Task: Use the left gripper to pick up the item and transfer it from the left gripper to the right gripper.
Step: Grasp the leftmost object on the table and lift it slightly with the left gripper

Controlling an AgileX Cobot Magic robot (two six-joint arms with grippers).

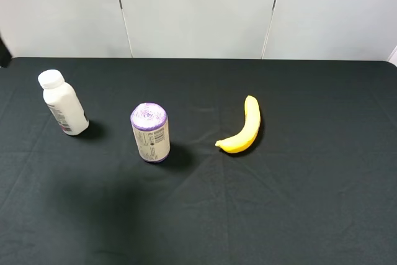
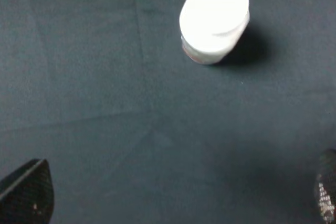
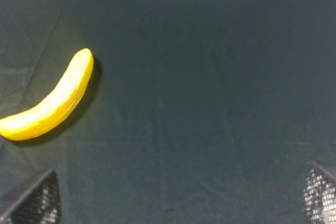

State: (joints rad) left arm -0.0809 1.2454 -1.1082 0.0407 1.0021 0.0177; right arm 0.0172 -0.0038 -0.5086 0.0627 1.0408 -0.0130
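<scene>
The item, a small white bottle (image 1: 64,105) with a white cap, stands upright on the black cloth at the far left. The left wrist view looks down on its cap (image 2: 214,17). My left gripper (image 2: 176,198) is open and empty, its two black fingertips (image 2: 26,195) wide apart at the frame's corners, well short of the bottle and above the cloth. My right gripper (image 3: 176,200) is open and empty too, over bare cloth beside the banana. Only a dark tip of the left gripper shows at the left edge of the exterior high view.
A purple-topped cylindrical can (image 1: 150,132) stands right of the bottle, near the middle. A yellow banana (image 1: 243,128) lies right of the can and shows in the right wrist view (image 3: 52,100). The black-covered table (image 1: 298,203) ends at a white wall behind.
</scene>
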